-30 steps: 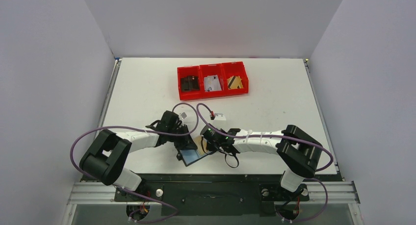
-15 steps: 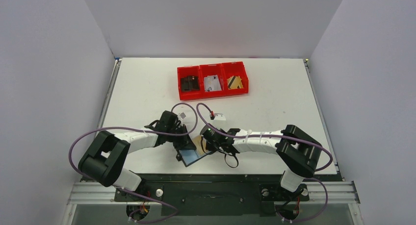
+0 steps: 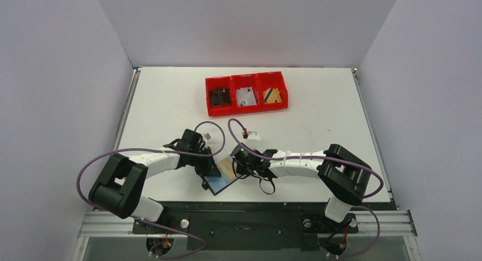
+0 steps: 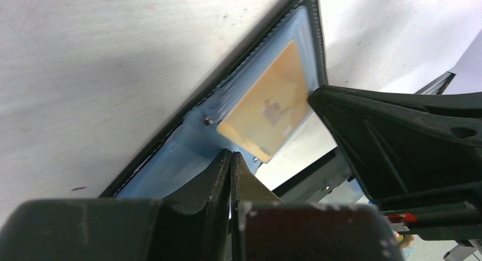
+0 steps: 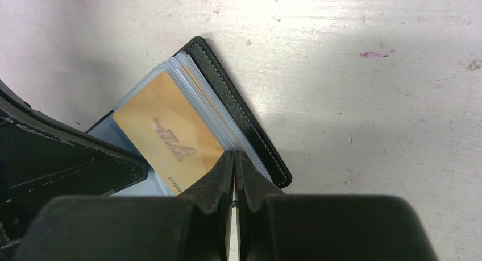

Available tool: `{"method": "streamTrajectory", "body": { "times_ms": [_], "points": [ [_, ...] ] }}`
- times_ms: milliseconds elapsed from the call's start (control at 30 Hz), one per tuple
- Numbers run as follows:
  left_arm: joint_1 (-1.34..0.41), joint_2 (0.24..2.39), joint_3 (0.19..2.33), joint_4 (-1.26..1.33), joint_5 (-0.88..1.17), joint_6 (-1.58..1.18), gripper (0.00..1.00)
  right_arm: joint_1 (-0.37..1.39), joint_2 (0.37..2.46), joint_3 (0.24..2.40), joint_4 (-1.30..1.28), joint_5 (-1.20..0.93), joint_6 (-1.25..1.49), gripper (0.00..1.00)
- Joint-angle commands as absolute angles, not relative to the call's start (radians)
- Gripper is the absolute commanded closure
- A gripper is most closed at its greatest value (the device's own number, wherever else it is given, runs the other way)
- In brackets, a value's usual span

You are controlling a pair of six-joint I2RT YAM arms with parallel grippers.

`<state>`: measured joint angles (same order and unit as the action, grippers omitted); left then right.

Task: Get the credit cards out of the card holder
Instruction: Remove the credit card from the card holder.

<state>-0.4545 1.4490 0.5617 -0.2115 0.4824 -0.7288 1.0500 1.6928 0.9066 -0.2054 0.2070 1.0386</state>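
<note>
The card holder (image 3: 219,183) lies open near the table's front edge, black with a bluish clear sleeve (image 4: 170,164) facing up. A gold credit card (image 3: 228,168) sticks partway out of the sleeves (image 5: 165,136). My left gripper (image 4: 231,154) is shut, with its tips resting on the sleeve just beside the card (image 4: 267,110). My right gripper (image 5: 234,153) is shut too, and its tips touch the card's edge next to the black cover (image 5: 244,119). The two grippers (image 3: 209,169) (image 3: 236,165) meet over the wallet from either side.
Three joined red bins (image 3: 246,92) stand at the back and hold a black item, pale cards and gold cards. The small white piece behind the right gripper is its wrist camera mount. The table's front edge and metal frame (image 4: 318,175) are just past the wallet.
My left gripper has closed fully and shifted slightly left. More of the gold card now shows on the open wallet. The right gripper stays shut.
</note>
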Motion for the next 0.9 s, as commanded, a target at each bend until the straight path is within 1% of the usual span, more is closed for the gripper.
{"method": "streamTrajectory", "body": {
  "times_ms": [0,167,267,333,433,500,767,867],
  "points": [
    [-0.444,1.425,0.581,-0.278,0.459,-0.684,1.0,1.031,1.74,0.845,-0.314,0.221,1.032,1.0],
    [-0.443,1.414,0.577,-0.266,0.477,-0.691,1.0,1.026,1.735,0.835,-0.303,0.212,1.031,1.0],
    [-0.443,1.407,0.558,-0.178,0.524,-0.739,1.0,1.031,1.74,0.833,-0.29,0.203,1.034,1.0],
    [-0.444,1.397,0.539,-0.119,0.551,-0.776,0.98,1.037,1.746,0.835,-0.285,0.196,1.037,1.0],
    [-0.445,1.373,0.523,-0.076,0.556,-0.809,0.91,1.054,1.753,0.84,-0.283,0.191,1.044,1.0],
    [-0.445,1.367,0.517,-0.062,0.551,-0.816,0.9,1.063,1.756,0.838,-0.282,0.188,1.049,1.0],
    [-0.444,1.401,0.487,-0.018,0.539,-0.823,0.89,1.087,1.755,0.836,-0.288,0.184,1.058,1.0],
    [-0.444,1.411,0.479,0.034,0.551,-0.831,0.89,1.095,1.756,0.844,-0.298,0.187,1.057,1.0]
  ]
}}
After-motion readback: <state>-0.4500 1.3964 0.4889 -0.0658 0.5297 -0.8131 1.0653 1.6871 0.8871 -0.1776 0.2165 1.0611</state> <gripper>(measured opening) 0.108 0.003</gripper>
